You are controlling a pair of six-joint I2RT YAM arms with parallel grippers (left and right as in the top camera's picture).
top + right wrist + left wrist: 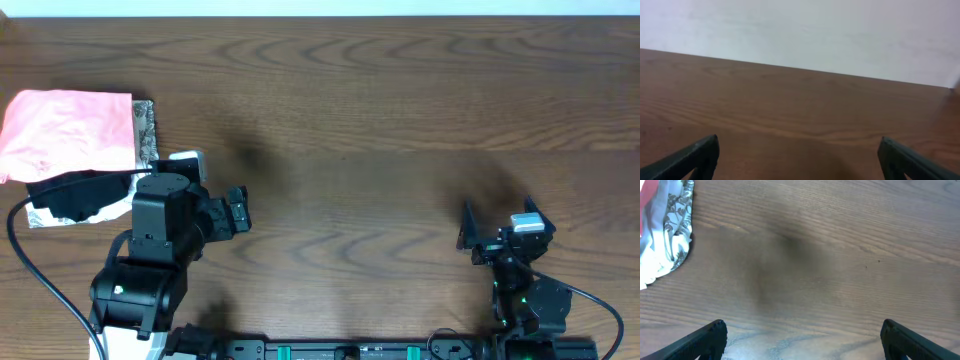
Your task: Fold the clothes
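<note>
The salmon-pink clothes (pixel 65 135) lie folded at the far left of the table, on top of a small pile. In the left wrist view only a pink sliver (pixel 644 200) of them shows at the upper left corner. My left gripper (pixel 243 210) (pixel 803 326) hovers to the right of the pile, apart from it and pointing down and toward the far edge. Its fingers (pixel 715 332) are spread wide over bare wood. My right gripper (pixel 497 212) (pixel 799 141) is at the lower right, open, with nothing between its fingers (pixel 707 147).
Under the pink shirt lie a black folded garment (pixel 70 195) and a silvery-white patterned cloth (pixel 146 130) (pixel 672 227). The brown wooden table (pixel 380 110) ends at a white wall (pixel 800 35) at the far edge. Both arm bases stand at the near edge.
</note>
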